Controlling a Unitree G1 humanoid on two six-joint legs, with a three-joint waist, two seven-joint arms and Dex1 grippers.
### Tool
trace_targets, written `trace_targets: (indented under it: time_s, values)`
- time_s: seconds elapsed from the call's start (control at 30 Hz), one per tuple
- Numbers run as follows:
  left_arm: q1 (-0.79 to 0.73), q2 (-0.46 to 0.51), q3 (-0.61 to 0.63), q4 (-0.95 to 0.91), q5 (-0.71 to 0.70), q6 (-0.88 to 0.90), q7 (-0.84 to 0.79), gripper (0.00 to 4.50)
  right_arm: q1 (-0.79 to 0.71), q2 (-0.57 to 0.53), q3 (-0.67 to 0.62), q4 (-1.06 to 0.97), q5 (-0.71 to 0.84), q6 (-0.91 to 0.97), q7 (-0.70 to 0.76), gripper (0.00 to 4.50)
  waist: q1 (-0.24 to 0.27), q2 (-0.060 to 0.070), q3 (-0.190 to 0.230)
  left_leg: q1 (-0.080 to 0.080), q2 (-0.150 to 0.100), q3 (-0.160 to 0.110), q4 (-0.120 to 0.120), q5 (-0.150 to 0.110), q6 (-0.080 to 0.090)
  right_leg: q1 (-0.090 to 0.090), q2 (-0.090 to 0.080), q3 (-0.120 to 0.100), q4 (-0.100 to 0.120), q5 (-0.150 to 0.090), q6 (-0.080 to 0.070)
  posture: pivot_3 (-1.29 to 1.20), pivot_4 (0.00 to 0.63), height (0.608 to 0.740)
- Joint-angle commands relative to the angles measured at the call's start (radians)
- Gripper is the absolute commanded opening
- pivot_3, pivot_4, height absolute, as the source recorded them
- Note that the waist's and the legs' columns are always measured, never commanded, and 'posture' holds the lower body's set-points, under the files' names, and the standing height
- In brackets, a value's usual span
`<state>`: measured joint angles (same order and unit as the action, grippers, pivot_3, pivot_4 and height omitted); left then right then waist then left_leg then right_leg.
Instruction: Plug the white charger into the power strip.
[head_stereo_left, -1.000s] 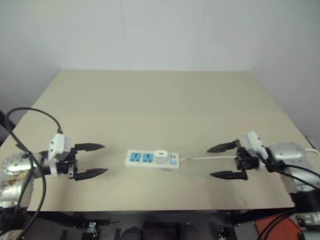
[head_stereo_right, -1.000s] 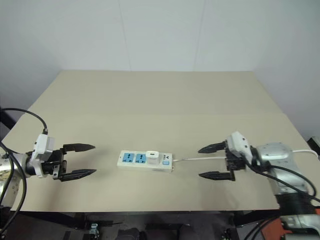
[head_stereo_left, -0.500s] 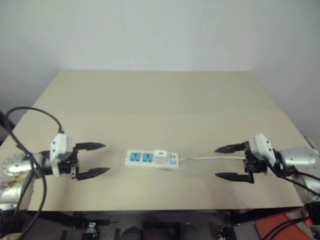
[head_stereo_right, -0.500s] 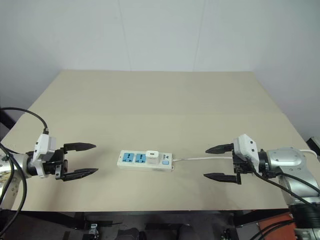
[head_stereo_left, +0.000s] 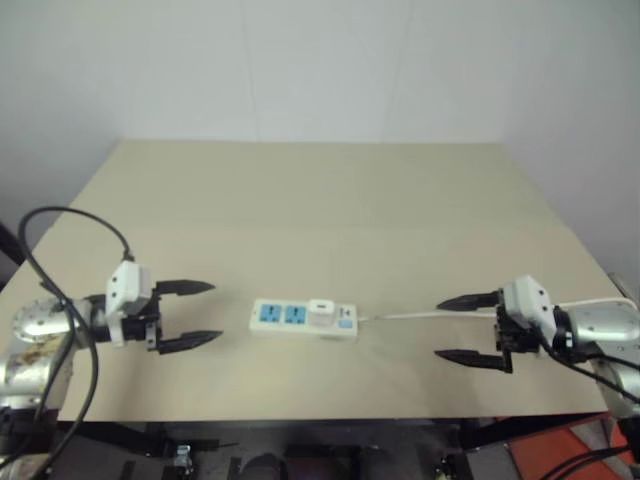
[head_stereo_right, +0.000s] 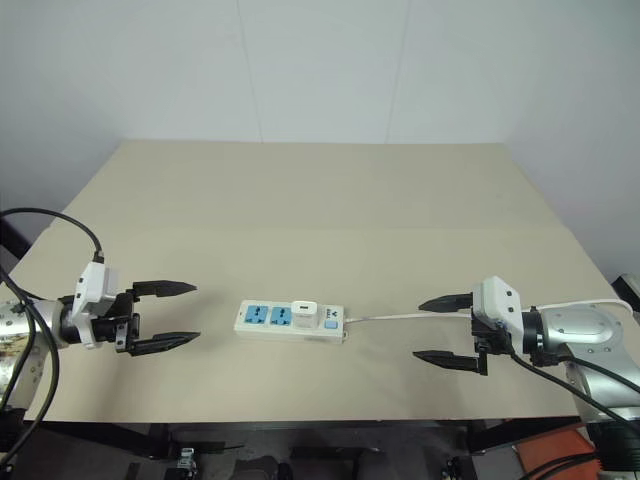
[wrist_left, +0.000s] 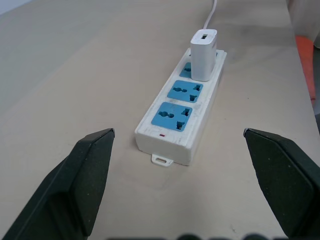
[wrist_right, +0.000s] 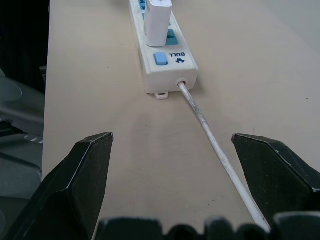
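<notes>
The power strip (head_stereo_left: 303, 319) lies flat near the table's front edge, a white bar with blue sockets. The white charger (head_stereo_left: 320, 311) stands upright in the socket nearest the strip's cable end, also seen as white charger (wrist_left: 203, 48) and white charger (wrist_right: 158, 20). The strip's thin cable (head_stereo_left: 420, 316) runs off to the right. My left gripper (head_stereo_left: 198, 313) hovers open to the left of the strip, pointing at it, nothing between its fingers. My right gripper (head_stereo_left: 452, 328) hangs open to the right, over the cable, holding nothing.
The tan table (head_stereo_left: 320, 200) stretches wide behind the strip. Its front edge (head_stereo_left: 320, 418) runs just below both grippers. A black cable (head_stereo_left: 70, 225) loops above my left arm. White walls stand behind the table.
My right gripper has drawn back to the right, away from the strip. The left gripper has stayed in place. Strip and charger have not moved.
</notes>
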<state>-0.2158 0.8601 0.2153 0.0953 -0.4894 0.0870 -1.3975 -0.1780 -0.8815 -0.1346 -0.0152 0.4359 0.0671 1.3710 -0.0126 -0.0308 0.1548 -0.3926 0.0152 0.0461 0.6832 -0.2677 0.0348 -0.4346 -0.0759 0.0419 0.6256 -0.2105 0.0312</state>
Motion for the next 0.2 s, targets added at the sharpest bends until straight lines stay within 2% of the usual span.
trace_targets:
  time_s: [0.03,0.2]
  values:
    - [-0.022,0.003,0.007,0.002,-0.002,-0.023,-0.005,4.5,-0.006,-0.017,-0.034,-0.02,0.007,-0.022,-0.003,4.46,0.0,0.0,0.0,0.0,0.0,0.0,0.0,0.0,0.0,0.0,0.0,0.0,0.0,0.0,0.0,0.0,0.15,0.74]
    - [-0.015,-0.001,0.005,-0.004,-0.001,-0.024,-0.001,4.5,-0.005,-0.017,-0.034,-0.013,0.007,-0.028,0.001,4.46,0.0,0.0,0.0,0.0,0.0,0.0,0.0,0.0,0.0,0.0,0.0,0.0,0.0,0.0,0.0,0.0,0.15,0.74]
